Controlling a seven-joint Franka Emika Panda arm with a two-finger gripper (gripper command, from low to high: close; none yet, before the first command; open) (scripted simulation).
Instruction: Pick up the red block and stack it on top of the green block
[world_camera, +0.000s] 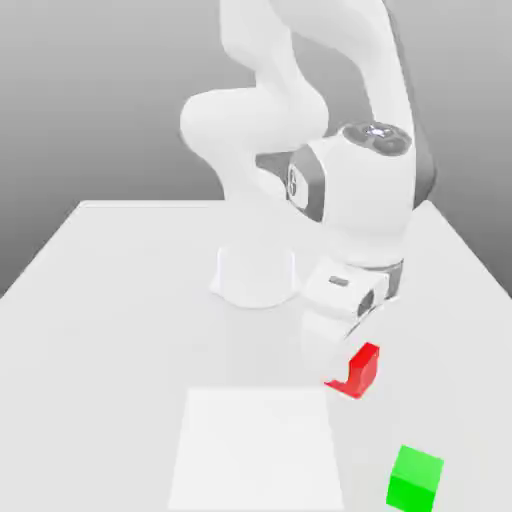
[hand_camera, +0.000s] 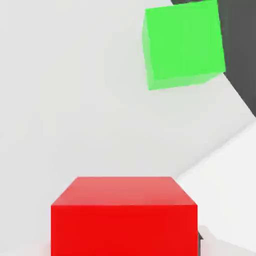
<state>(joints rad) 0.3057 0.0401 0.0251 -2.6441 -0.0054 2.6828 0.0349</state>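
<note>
Red block: red block (world_camera: 357, 372) is a small glossy cube of solid red with plain faces; in the exterior view it sits at the tip of the gripper, part of it hidden behind the white finger, held above the white table toward that view's right.
Red block, close: in the hand view the red block (hand_camera: 124, 215) looms large, its top face a lighter red than the saturated front face, edges crisp.
Green block: green block (world_camera: 414, 479) is a bright solid green cube of about the same size, plain-faced, resting on the table nearer the camera and further to the exterior view's right — apart from the red one, not touching it.
Green block, close: in the hand view the green block (hand_camera: 183, 44) lies beyond the red cube, turned slightly askew, near the table's edge with dark ground past it.
Gripper: gripper (world_camera: 345, 372) points down at the red cube with its fingers drawn in narrow, clamped on the red block.
Arm: white Franka arm (world_camera: 300, 110) bends over from its round base (world_camera: 256, 275) at the table's middle.
Table: white table (world_camera: 110, 330) carries a paler square patch (world_camera: 255, 450) just beside the red cube, on the exterior view's left of it.
</note>
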